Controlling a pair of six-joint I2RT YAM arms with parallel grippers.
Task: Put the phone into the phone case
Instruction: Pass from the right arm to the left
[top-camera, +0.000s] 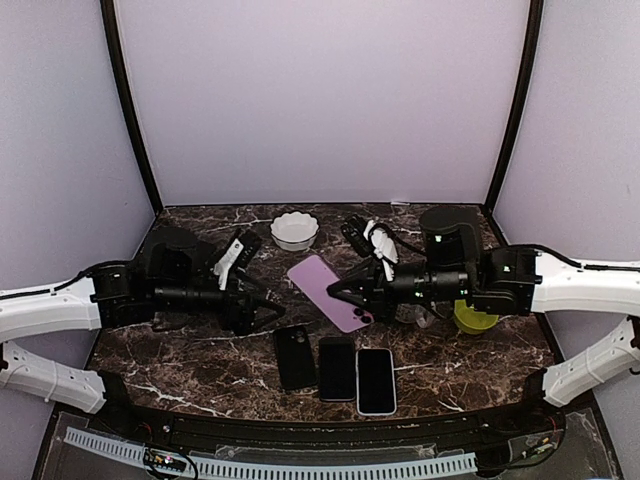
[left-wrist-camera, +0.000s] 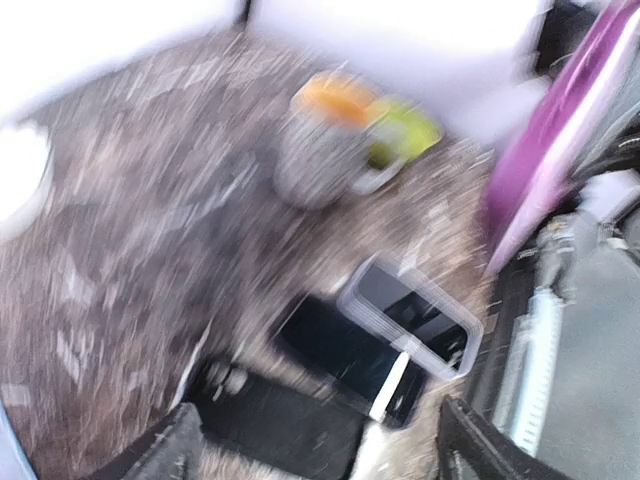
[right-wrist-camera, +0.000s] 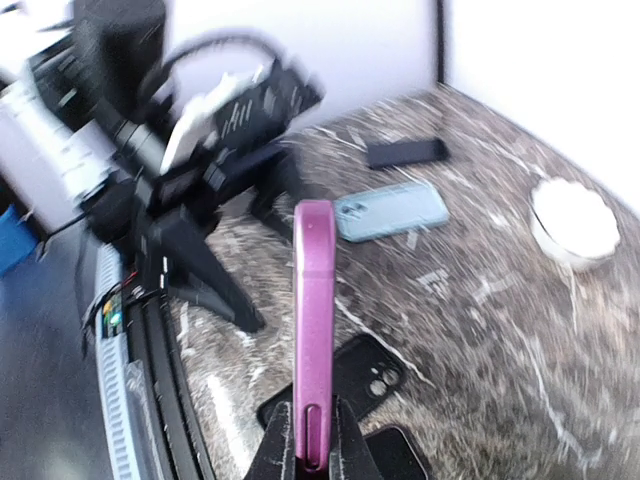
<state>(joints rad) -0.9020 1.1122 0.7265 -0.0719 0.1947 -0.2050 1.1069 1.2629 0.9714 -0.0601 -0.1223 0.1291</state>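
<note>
Marble table (top-camera: 180, 370), its front edge closest to the lens, carries everything; it is dark with white veins. Left arm (top-camera: 180, 290) and right arm (top-camera: 450, 280) reach inward from either side, so their grippers meet over the middle.

Right gripper (top-camera: 340, 295) is clamped on the edge of the purple phone and holds it off the table, tilted, with its back to the overhead camera. In the wrist view the phone stands edge-on between the fingers. I judge it is held up this way so the left gripper can take it.

Left gripper (top-camera: 264, 312) hangs just beside the phone's near end, jaws spread with nothing between them, likely ready to take it.

The candidates lie flat in a row near the front edge, side by side: a black shell (top-camera: 295, 357) with camera holes, a black phone (top-camera: 337, 368) and a white-edged phone (top-camera: 376, 380). Which one is meant for the phone I cannot tell.

The phone is glossy purple, thin and round-cornered, with dark camera spots at one corner and a slot along its edge.

Behind it sits a white bowl (top-camera: 294, 232), and by the right arm a yellow-green cup (top-camera: 475, 320).
</note>
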